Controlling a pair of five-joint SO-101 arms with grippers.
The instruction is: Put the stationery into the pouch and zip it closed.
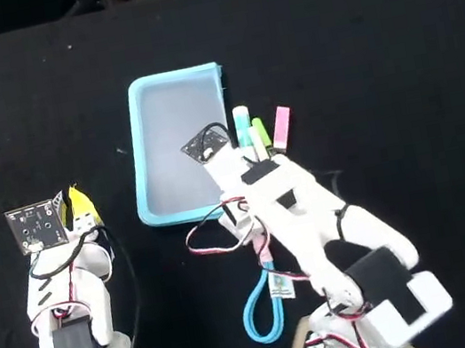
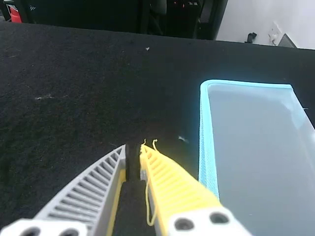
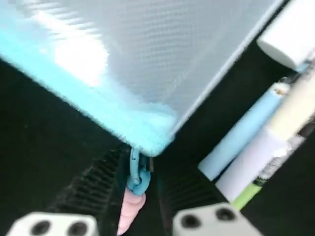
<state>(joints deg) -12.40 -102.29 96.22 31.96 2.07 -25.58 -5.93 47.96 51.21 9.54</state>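
Nothing looks packed: the markers point(image 1: 260, 133) lie beside the pouch point(image 1: 175, 143). Your left tool point(image 2: 133, 150) is together and empty; your right tool point(image 3: 140, 160) sits at the zip pull point(image 3: 137, 177), grip unclear.

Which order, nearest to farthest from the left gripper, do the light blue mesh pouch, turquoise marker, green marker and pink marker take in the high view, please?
1. Light blue mesh pouch, just to the right of the left gripper.
2. Turquoise marker, along the pouch's far side.
3. Green marker, next beyond it.
4. Pink marker, outermost.
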